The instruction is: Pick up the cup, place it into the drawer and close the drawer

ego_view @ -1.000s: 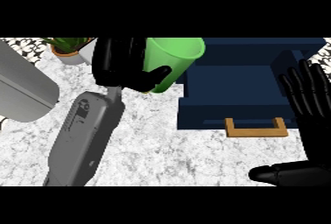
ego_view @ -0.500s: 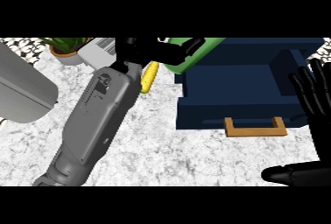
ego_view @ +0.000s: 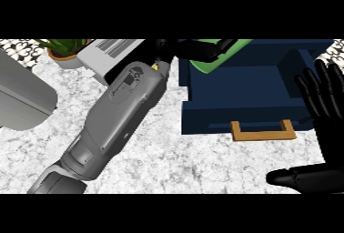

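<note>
A white marbled counter (ego_view: 194, 164) fills the view. At its far left stands a potted plant (ego_view: 63, 51), green leaves in a terracotta pot. Just right of it sits a pale slotted appliance (ego_view: 111, 51). A large grey rounded object (ego_view: 20, 98) lies at the left edge.

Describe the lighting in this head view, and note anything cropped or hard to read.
Head view: light is even on the counter, no glare; the black left hand and right hand show little surface detail; the green cup is cropped at the top and partly behind that left hand.
</note>
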